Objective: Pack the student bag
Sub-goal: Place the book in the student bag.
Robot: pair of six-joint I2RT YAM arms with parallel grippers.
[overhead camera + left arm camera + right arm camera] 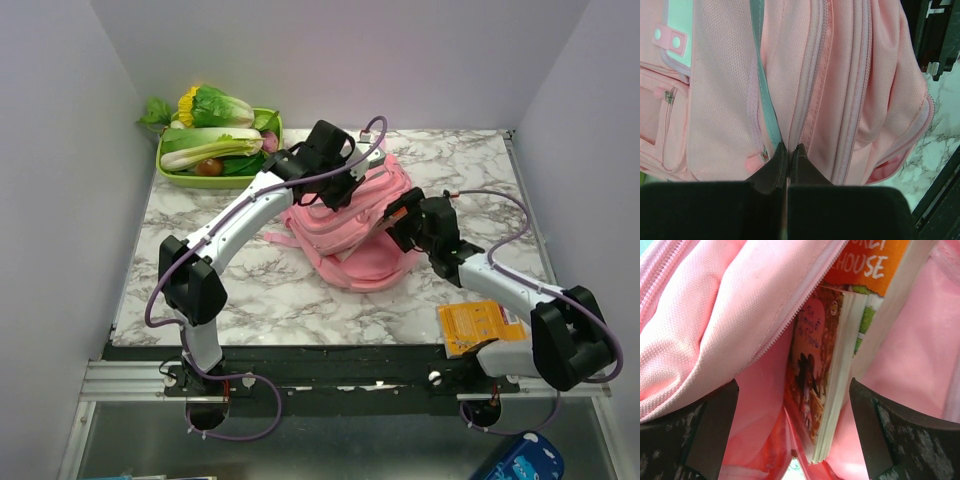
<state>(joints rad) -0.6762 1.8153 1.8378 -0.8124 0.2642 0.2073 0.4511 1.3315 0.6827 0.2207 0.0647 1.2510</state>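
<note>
Marble table (250, 290) fills the space between white walls, and the student bag (350, 250) lies in the middle of it. Its long side runs from far to near. The left gripper (788, 152) is pinched tight on a fold of the bag by a zip. The right gripper (792, 385) is at the bag's open mouth, on its right side. Its jaws are wide apart and let go. Two books (812, 370) stand between them inside the bag, touching neither jaw. I think this arm should pull straight back next. A flat orange thing (478, 325) lies by the near edge, close to that arm.
</note>
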